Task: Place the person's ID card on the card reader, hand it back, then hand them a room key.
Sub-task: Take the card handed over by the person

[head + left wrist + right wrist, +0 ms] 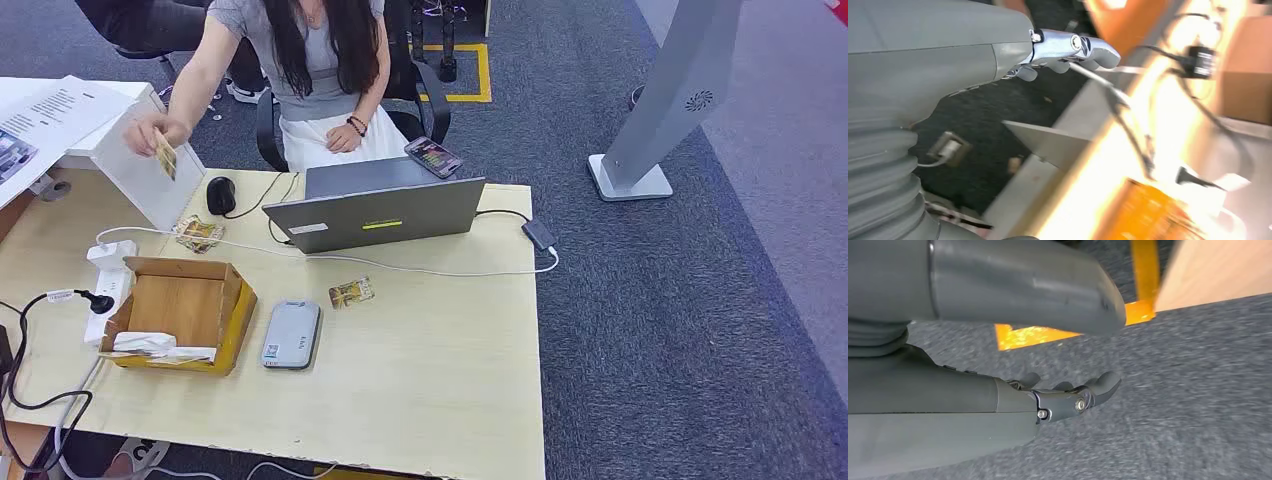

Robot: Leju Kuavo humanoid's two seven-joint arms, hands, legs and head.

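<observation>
Fingers [1075, 52] of the left hand [998, 60] were seen stretched out and slightly spread in the left wrist view, with nothing held between them; those of the right hand [1068, 400] were likewise extended and empty over grey carpet in the right wrist view. Only the right hand was judged to be hanging low beside the desk [440, 370], since nothing had yet been offered within reach.

At the upper left of the head view, the ID card [166, 155] was held up by the person's hand [150, 130], apparently so that it could be taken. Below centre, a grey flat device taken to be the card reader [291, 335] lay on the desk just beside an open cardboard box [180, 312], placed near the robot's edge, presumably for an easy reach. A small patterned card [351, 293] lay near the reader, and another [198, 234] sat left of the laptop [375, 212]; either could be a room key, though this could not be settled. A mouse [221, 194] and white cables were also on the desk.

Much was hard to make out. The left wrist view was blurred and washed out by glare, so cables and an orange shape there could not be identified. The box's contents were partly hidden by its walls. The printing on the held card was too small to be read.
</observation>
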